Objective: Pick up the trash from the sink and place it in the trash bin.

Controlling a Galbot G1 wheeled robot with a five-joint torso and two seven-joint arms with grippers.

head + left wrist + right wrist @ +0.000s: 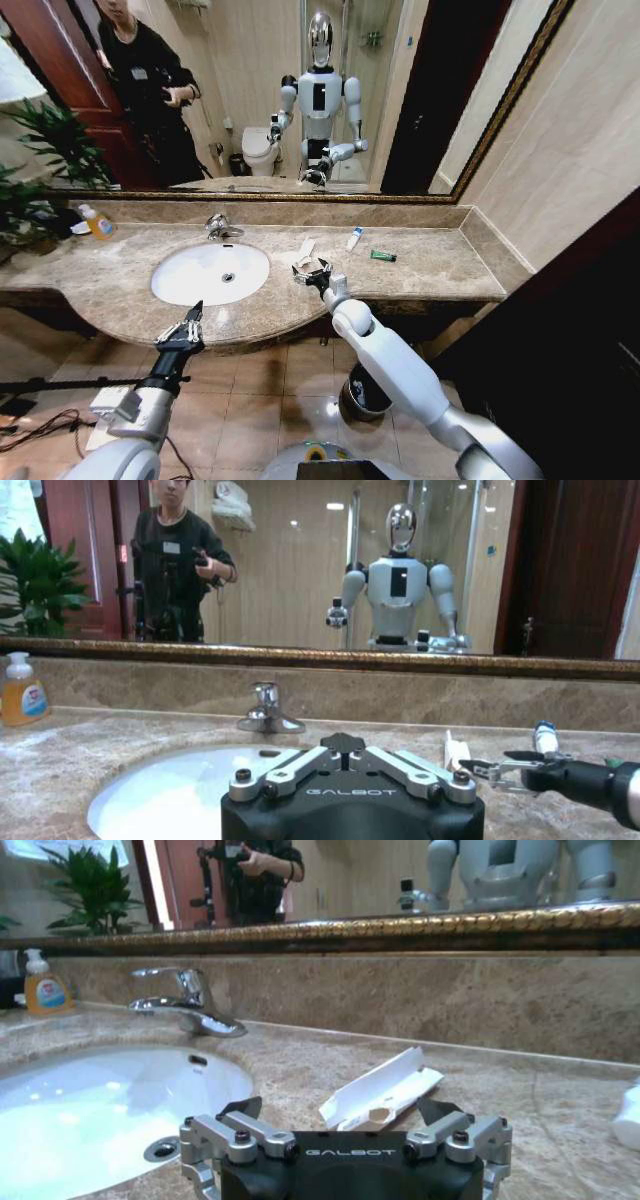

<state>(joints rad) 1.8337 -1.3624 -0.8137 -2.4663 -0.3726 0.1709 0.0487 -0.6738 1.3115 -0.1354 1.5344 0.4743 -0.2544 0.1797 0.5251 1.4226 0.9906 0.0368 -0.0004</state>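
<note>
My right claw (pixel 313 274) hangs over the brown marble counter (pixel 420 275) just right of the sink (pixel 210 273), its fingers spread wide and holding nothing. Seen from my right wrist, the spread fingertips frame a torn white paper box (pixel 382 1090) that lies flat on the counter just beyond them, its open end toward me, untouched. In the head view that same white box (pixel 306 249) sits between the basin's right rim and the back ledge.

Farther right on the counter lie a white tube with a blue cap (pixel 353 238), close to the back wall, and a small green tube (pixel 383 256), nearer and to its right; the two are apart from each other and from my claw.

My left claw (pixel 184 330) is at the near edge of the counter in front of the basin, shut and empty. From the left wrist I look across the white oval bowl to the chrome faucet (pixel 268 711) at its far side, and my right claw (pixel 497 771) shows off to the right, open above the stone.

An orange soap bottle with a white pump (pixel 97 222) stands at the far left of the counter. The dark round trash bin (pixel 362 392) stands on the tiled floor below the counter, beside my right arm.
</note>
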